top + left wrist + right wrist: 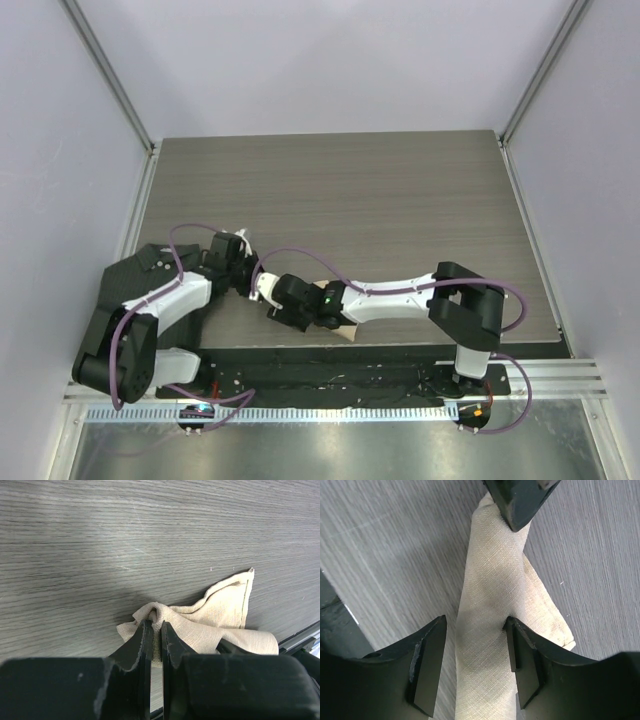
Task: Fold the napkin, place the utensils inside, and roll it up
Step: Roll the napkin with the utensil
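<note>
The beige napkin (490,605) lies on the wood table as a long, narrow roll. Only a small corner of the napkin (346,331) shows under the arms in the top view. My left gripper (156,630) is shut on a bunched end of the napkin (220,610), with cloth pinched between its pads. My right gripper (476,625) is open and straddles the roll: its right finger (520,645) touches the cloth and its left finger (427,655) stands clear of it. The left gripper's fingertips (520,500) hold the roll's far end. The utensils are hidden. Both grippers meet near the front left (258,288).
A black base strip (330,365) runs along the table's near edge, close to the napkin, and shows as a dark edge (332,625) in the right wrist view. Grey wood tabletop (380,190) stretches behind the arms, bounded by metal frame posts and white walls.
</note>
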Available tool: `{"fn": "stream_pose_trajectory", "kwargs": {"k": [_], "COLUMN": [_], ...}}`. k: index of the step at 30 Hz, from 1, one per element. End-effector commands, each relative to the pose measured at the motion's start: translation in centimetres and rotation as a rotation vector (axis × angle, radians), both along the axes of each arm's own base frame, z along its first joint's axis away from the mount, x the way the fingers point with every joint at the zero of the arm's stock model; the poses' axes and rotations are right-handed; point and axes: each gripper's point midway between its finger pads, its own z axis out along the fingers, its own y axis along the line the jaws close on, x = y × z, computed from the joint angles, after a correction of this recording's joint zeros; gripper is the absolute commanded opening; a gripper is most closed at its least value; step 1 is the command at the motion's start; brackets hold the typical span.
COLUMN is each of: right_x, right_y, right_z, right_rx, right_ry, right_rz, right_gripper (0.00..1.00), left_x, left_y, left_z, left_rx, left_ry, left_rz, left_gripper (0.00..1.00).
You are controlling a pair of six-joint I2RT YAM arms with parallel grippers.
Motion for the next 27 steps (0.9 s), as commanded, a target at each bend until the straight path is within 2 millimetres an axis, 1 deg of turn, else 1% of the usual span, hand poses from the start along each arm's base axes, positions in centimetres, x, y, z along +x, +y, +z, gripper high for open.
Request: {"fn": "stream_pose_trajectory", "kwargs": {"k": [1, 4, 5, 7, 8, 10, 11, 13, 14, 15, 16, 17, 20, 21, 22, 23, 24, 25, 26, 27], "right_x": [1.3, 1.4, 1.6, 1.4, 1.5, 1.4, 1.2, 1.4, 1.1, 1.3, 1.3, 0.9, 0.6, -0.1, 0.1, 0.1, -0.5, -0.6, -0.1, -0.6], "right_y": [-0.1, -0.5, -0.9, -1.0, -1.2, -1.4, -1.5, -1.7, -1.9, -2.0, -2.3, -2.2, -2.3, -1.9, -2.0, -2.0, -1.7, -1.7, -1.8, -1.6], "right_z": [-0.7, -1.3, -1.6, -2.0, -2.4, -2.9, -3.3, -3.6, -4.0, -4.1, -4.4, -4.5, -4.5, -4.3, -4.0, -3.8, -3.5, -3.5, -3.2, -2.9], "right_rx": [-0.022, -0.024, -0.029, -0.026, -0.031, -0.027, -0.032, -0.023, -0.021, -0.014, -0.013, -0.001, 0.040, 0.067, 0.089, 0.104, 0.132, 0.143, 0.170, 0.193], "right_ry": [-0.033, -0.007, 0.005, 0.029, 0.043, 0.072, 0.085, 0.107, 0.135, 0.152, 0.170, 0.202, 0.283, 0.337, 0.367, 0.394, 0.448, 0.474, 0.514, 0.565], "right_rz": [-0.032, -0.038, -0.043, -0.038, -0.043, -0.040, -0.039, -0.048, -0.041, -0.051, -0.057, -0.045, -0.049, -0.024, -0.038, -0.039, -0.014, -0.012, -0.041, -0.026], "right_gripper": [0.58, 0.58, 0.58, 0.58, 0.57, 0.57, 0.57, 0.56, 0.56, 0.55, 0.55, 0.54, 0.50, 0.48, 0.47, 0.46, 0.45, 0.44, 0.44, 0.43], "left_x": [-0.7, -0.4, -0.2, 0.3, 0.5, 0.8, 0.9, 1.1, 1.2, 1.5, 1.3, 1.3, 1.0, 1.0, 1.0, 0.7, 0.7, 0.6, 0.3, 0.2], "left_y": [0.1, -0.1, -0.1, -0.1, 0.0, 0.2, 0.4, 1.1, 1.4, 2.1, 2.5, 2.8, 3.6, 3.6, 3.4, 3.4, 3.3, 3.2, 3.0, 2.8], "left_z": [0.1, 0.6, 0.9, 1.8, 2.1, 3.1, 3.4, 3.7, 4.2, 4.3, 4.2, 4.8, 4.8, 5.4, 5.9, 5.7, 6.4, 6.6, 6.6, 7.1], "left_rx": [0.011, -0.002, -0.004, -0.009, -0.002, 0.000, 0.005, 0.031, 0.038, 0.065, 0.077, 0.079, 0.098, 0.087, 0.070, 0.068, 0.050, 0.041, 0.022, 0.006], "left_ry": [0.028, 0.008, -0.002, -0.038, -0.053, -0.090, -0.102, -0.121, -0.144, -0.160, -0.160, -0.187, -0.211, -0.238, -0.262, -0.268, -0.301, -0.315, -0.318, -0.341], "left_rz": [-0.022, -0.026, -0.026, -0.020, -0.011, 0.004, 0.013, 0.047, 0.062, 0.092, 0.108, 0.124, 0.158, 0.160, 0.152, 0.142, 0.138, 0.131, 0.122, 0.117], "left_gripper": [0.10, 0.18, 0.24, 0.30, 0.38, 0.44, 0.51, 0.57, 0.64, 0.65, 0.66, 0.67, 0.68, 0.68, 0.68, 0.69, 0.69, 0.69, 0.69, 0.69]}}
